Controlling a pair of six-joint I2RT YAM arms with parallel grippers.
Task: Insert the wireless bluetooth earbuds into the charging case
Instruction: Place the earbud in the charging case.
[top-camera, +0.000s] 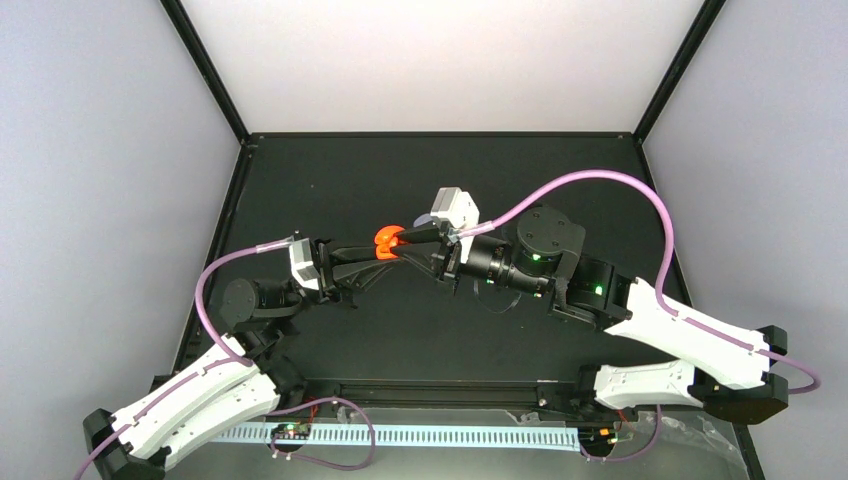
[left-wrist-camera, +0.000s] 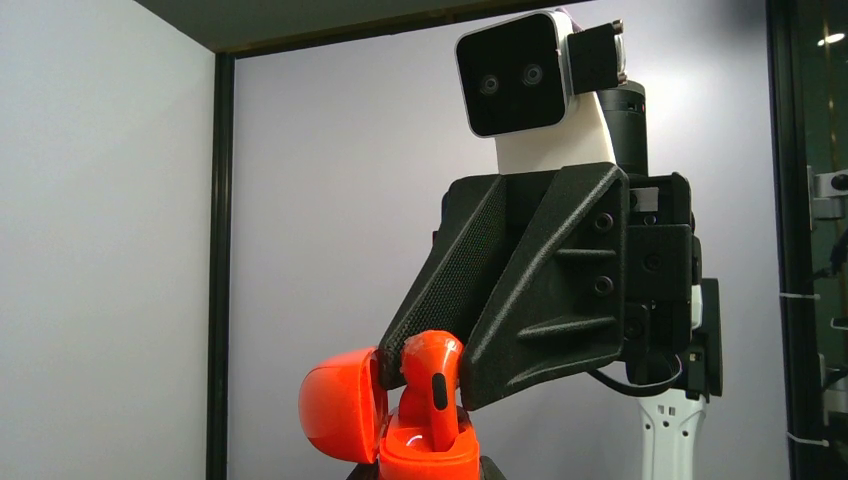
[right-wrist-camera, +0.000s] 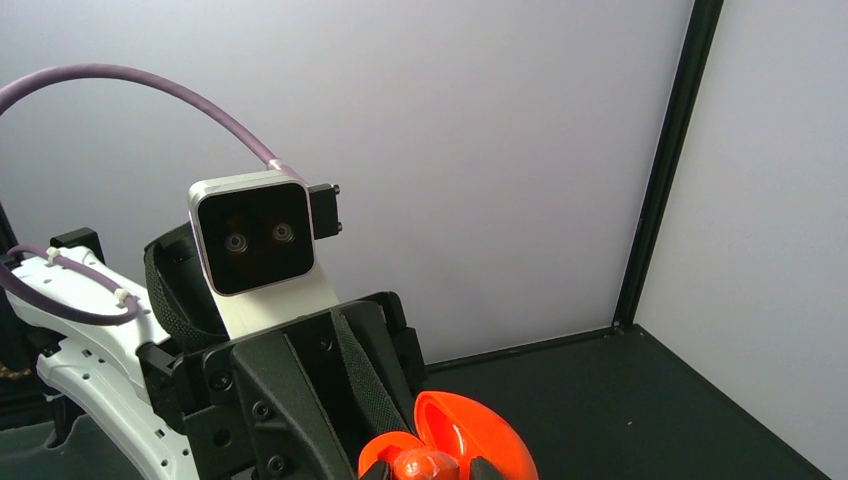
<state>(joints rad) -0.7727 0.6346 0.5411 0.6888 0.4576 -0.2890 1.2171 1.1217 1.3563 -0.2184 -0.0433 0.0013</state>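
The red-orange charging case (top-camera: 388, 240) is held in the air above the middle of the table, its lid (left-wrist-camera: 340, 405) hinged open. My left gripper (top-camera: 372, 254) is shut on the case body (left-wrist-camera: 430, 452) from below. My right gripper (top-camera: 408, 240) is shut on a red-orange earbud (left-wrist-camera: 432, 372), whose stem reaches down into the case's well. In the right wrist view the earbud (right-wrist-camera: 425, 466) sits between my fingertips, next to the open lid (right-wrist-camera: 478, 436). The purple earbuds are out of view.
The black table (top-camera: 440, 180) lies under both arms, with grey walls and black frame posts around it. The left arm's camera (right-wrist-camera: 250, 235) and the right arm's camera (left-wrist-camera: 515, 75) face each other closely. A purple cable (top-camera: 600, 185) loops over the right arm.
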